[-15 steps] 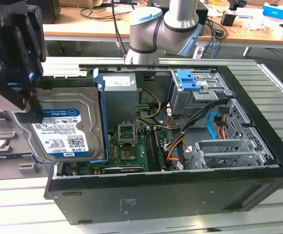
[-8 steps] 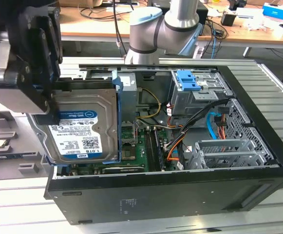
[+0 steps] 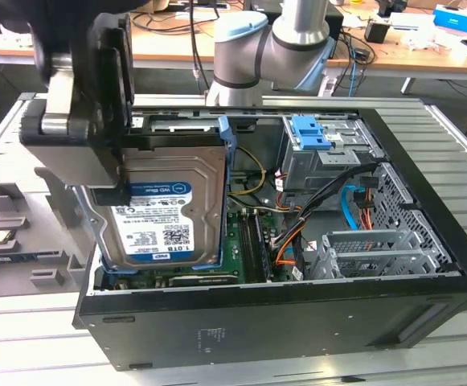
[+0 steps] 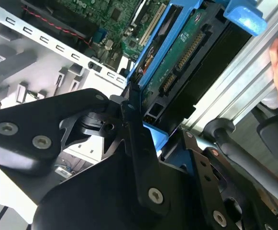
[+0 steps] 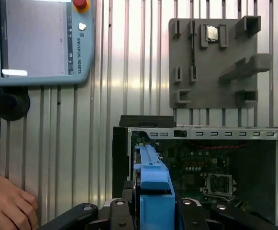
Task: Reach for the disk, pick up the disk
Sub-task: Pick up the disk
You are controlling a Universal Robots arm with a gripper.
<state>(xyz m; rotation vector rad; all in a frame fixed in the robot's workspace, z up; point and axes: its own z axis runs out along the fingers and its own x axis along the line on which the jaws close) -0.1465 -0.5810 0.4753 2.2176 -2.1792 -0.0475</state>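
Gripping the disk (image 3: 165, 211) by its blue carrier frame, the robot's end effector (image 3: 108, 173) holds the drive tilted above the open computer case (image 3: 281, 318), at the corner of the case toward the exterior view's left. Black fingers (image 4: 139, 143) are closed on the frame's edge in the second wrist view, with the drive's green circuit board and connector facing that camera. From the first wrist view, the blue frame (image 5: 153, 184) stands edge-on between the end effector's 2 sides, over the motherboard (image 5: 201, 167) inside the case.

Judged from this, the reach is complete and the lowering into the case is under way: the disk's lower edge appears level with the case rim, so whether it has yet entered the case cannot be told. Finishing the placement calls for a controlled descent, keeping the tilted drive off the case wall and the cables (image 3: 354, 205) beside the drive cage.

Beyond the case, a grey parts fixture (image 5: 215, 57) and a teach pendant (image 5: 43, 43) lie on the ribbed bench (image 5: 124, 72), and a person's hand (image 5: 7, 203) rests near the pendant.
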